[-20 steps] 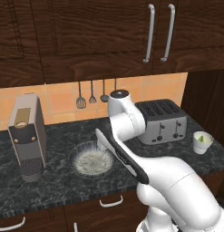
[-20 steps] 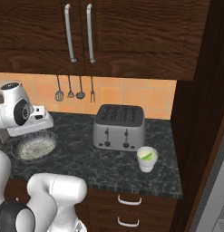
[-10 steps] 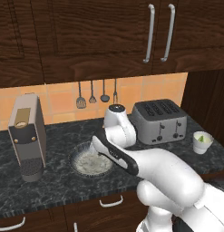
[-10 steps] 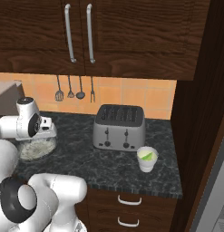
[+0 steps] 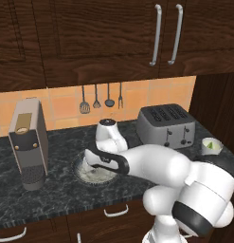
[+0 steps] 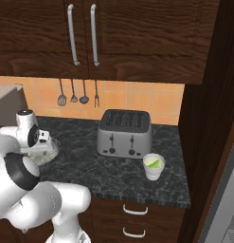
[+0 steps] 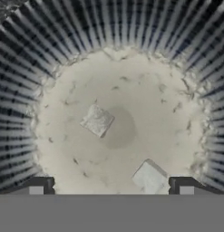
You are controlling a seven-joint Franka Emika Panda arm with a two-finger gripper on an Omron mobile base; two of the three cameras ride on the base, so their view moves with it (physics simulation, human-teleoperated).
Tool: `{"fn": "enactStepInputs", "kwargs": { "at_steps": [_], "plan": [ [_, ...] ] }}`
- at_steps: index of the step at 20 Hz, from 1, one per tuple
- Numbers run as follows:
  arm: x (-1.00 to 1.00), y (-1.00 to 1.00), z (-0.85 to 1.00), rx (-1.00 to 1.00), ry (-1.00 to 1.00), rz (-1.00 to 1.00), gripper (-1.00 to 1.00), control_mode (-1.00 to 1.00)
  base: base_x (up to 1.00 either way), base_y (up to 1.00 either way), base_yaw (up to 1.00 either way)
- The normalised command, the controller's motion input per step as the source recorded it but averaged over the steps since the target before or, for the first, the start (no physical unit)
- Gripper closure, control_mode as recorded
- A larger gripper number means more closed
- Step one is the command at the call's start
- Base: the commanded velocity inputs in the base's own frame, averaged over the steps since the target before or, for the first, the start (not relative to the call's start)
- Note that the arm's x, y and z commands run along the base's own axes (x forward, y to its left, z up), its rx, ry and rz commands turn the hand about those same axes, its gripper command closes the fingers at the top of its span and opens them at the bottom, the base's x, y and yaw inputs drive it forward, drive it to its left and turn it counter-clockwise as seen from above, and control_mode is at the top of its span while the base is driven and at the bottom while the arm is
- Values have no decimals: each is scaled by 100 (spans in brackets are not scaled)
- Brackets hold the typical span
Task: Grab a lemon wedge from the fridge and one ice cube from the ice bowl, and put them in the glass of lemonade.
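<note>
Looking along my open gripper (image 7: 111, 186), I see straight down into the ice bowl (image 7: 36, 59), with its ribbed glassy wall and whitish floor. One ice cube (image 7: 150, 176) lies between the fingertips (image 7: 38, 186), near the right one. A second ice cube (image 7: 97, 120) lies further in, near the bowl's middle. Nothing is held. In the left base view my arm bends down over the ice bowl (image 5: 85, 172) and hides the hand. The glass of lemonade (image 6: 154, 167) stands right of the toaster, with a small yellow-green piece in it, and its rim shows again on the glass of lemonade (image 5: 211, 146).
A silver toaster (image 5: 168, 124) stands between the bowl and the glass. A tall coffee machine (image 5: 28, 142) is left of the bowl. Utensils (image 5: 96, 99) hang on the tiled wall. A dark wood panel (image 6: 208, 118) closes the counter's right end, with a light-grey surface (image 6: 229, 204) beyond.
My arm has folded down and the hand has dropped from above the counter into the ice bowl. The bowl, toaster and glass have stayed put.
</note>
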Motion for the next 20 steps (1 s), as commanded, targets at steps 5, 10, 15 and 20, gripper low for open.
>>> {"fn": "enactStepInputs", "kwargs": {
  "at_steps": [5,10,15,20],
  "plan": [
    [8,0,0,-1,20,0,-100,-100,0,0,0],
    [0,0,-13,0,18,-1,-100,-100,0,0,0],
    [-9,0,-16,0,0,-4,-100,-100,0,0,0],
    [4,6,0,-13,3,-3,-100,-100,0,0,0]
  ]
}}
